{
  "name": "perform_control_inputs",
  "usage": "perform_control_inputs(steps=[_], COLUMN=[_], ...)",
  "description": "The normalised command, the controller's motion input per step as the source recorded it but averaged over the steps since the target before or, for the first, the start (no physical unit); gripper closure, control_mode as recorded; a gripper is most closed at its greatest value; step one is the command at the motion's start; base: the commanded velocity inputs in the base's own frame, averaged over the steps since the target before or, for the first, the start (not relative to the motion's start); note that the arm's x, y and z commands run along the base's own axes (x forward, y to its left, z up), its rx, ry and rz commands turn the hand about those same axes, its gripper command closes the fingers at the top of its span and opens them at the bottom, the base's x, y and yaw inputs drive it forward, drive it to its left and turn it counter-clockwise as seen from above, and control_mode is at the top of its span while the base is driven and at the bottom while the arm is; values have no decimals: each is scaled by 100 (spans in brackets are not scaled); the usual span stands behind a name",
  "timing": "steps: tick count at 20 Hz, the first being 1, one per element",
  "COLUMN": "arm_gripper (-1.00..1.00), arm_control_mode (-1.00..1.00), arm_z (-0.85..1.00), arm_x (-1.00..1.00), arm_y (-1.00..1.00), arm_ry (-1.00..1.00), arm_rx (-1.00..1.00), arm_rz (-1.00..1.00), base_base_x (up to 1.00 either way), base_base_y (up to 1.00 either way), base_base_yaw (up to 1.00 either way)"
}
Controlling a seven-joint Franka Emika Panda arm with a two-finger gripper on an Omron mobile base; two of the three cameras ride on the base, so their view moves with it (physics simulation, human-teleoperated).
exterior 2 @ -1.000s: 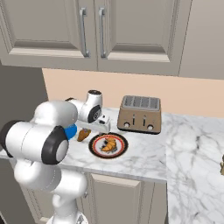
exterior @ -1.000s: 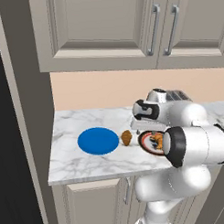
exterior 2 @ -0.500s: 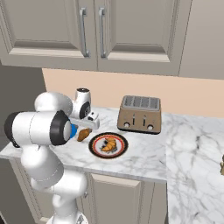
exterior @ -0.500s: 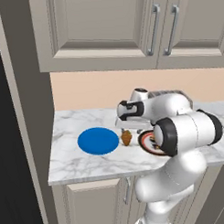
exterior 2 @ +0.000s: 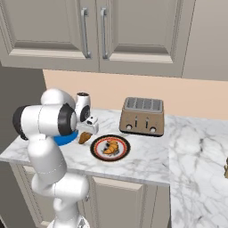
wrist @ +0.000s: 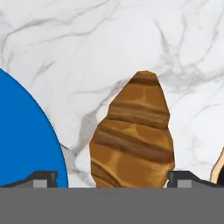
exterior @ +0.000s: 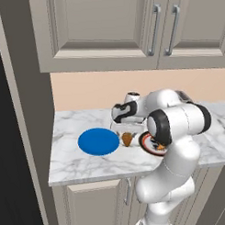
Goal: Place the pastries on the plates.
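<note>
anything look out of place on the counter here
One pastry lies on the bare marble counter, in the gap between the blue plate and the patterned plate, on neither. The patterned plate already holds a pastry. The open gripper sits right over the stray one. Nothing is spilled or broken.

The tabletop [exterior: 76, 163] is white marble with grey veins. One plate [exterior: 98, 141] is plain bright blue; the other plate [exterior 2: 110, 148] is white with a red-black rim. The pastry [wrist: 133, 135] is golden-brown with darker brown stripes. The toaster [exterior 2: 142, 116] is tan metal.
</note>
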Motion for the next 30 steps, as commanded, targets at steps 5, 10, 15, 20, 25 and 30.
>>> perform_control_inputs(steps=[5, 10, 15, 20, 25, 30], arm_gripper=[-100, 100, 100, 100, 100, 100], arm_control_mode=[-100, -100, -100, -100, -100, -100], arm_z=[-28, -26, 14, 74, 19, -26], arm_x=[0, 0, -7, -6, 21, 20], arm_y=[0, 12, 14, 44, 86, 83], arm_ry=[1, 1, -3, -11, -1, 0], arm_rx=[0, 0, 0, 0, 0, 0], arm_rz=[0, 0, 0, -1, -1, 0], base_base_x=[0, 0, 0, 0, 0, 0], base_base_y=[0, 0, 0, 0, 0, 0], base_base_yaw=[0, 0, 0, 0, 0, 0])
